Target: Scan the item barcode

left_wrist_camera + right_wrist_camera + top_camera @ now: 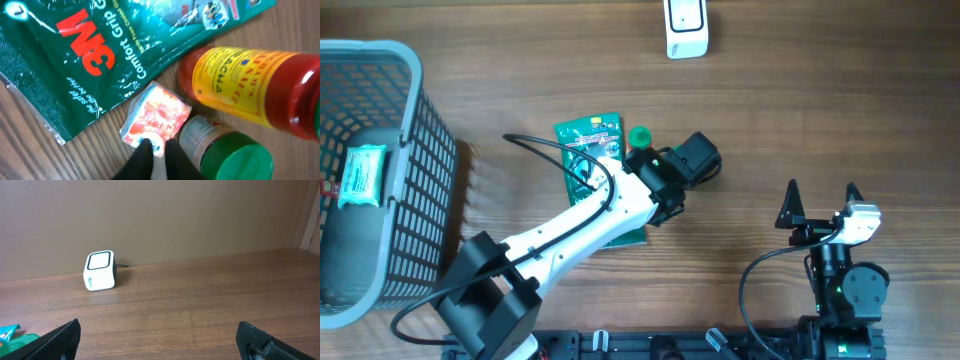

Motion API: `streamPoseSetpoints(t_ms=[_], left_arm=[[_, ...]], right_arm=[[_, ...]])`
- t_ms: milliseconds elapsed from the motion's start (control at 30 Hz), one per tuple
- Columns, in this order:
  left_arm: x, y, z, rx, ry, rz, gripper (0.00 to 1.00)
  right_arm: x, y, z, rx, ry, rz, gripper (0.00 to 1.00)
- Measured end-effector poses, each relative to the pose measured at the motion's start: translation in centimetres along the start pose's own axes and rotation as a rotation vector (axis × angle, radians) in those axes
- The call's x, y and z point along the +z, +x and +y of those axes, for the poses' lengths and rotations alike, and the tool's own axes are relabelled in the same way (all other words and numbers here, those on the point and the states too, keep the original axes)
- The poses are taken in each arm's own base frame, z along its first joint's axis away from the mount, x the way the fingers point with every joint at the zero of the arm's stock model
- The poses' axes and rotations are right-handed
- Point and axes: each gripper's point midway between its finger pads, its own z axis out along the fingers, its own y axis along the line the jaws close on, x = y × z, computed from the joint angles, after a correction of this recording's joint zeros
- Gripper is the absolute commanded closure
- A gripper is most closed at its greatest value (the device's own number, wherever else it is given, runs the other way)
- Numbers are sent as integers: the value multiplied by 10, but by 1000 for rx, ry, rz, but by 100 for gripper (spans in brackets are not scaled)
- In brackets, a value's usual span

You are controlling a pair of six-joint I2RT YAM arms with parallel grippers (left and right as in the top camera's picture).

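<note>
My left tool (157, 152) hovers above the small red-and-white box, crowded by sauce bottle (240, 85) and green-capped jar (235, 157); my right tool (160, 342), spread wide, overlooks open tabletop (200, 295).

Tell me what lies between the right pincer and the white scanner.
Nothing: that stretch of wooden table is bare, from right pincer to scanner, as the right wrist view shows.

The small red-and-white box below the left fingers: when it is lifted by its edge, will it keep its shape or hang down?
The small red-and-white box looks thick and firm-sided, so it will probably keep its shape and weigh little. Its glossy film may slip; the left fingers do not hold it yet.
</note>
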Motion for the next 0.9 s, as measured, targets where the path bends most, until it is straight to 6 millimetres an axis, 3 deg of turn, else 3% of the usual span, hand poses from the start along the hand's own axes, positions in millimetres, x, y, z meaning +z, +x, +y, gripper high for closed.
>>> streamPoseSetpoints(t_ms=[100, 233, 267, 367, 400, 467, 500, 600, 667, 800, 900], left_arm=[[-11, -13, -9, 91, 58, -48, 46], [-60, -55, -33, 251, 229, -173, 32], [-78, -71, -38, 266, 278, -211, 30], [-140, -150, -44, 248, 415, -366, 26], [-166, -191, -37, 161, 465, -434, 25], [-193, -238, -24, 85, 500, -520, 23], [-210, -271, -9, 17, 508, -591, 23], [-251, -339, 45, -152, 489, -779, 22], [-268, -368, 82, -248, 432, -888, 21], [-271, -409, 135, -398, 219, -1032, 12], [-246, -436, 152, -437, 71, -1005, 9]], right_arm=[[0, 0, 0, 0, 0, 0, 0], [0, 0, 0, 0, 0, 0, 0], [0, 0, 0, 0, 0, 0, 0], [0, 0, 0, 0, 0, 0, 0], [0, 0, 0, 0, 0, 0, 0], [0, 0, 0, 0, 0, 0, 0], [0, 0, 0, 0, 0, 0, 0], [0, 0, 0, 0, 0, 0, 0], [0, 0, 0, 0, 0, 0, 0], [0, 0, 0, 0, 0, 0, 0], [0, 0, 0, 0, 0, 0, 0]])
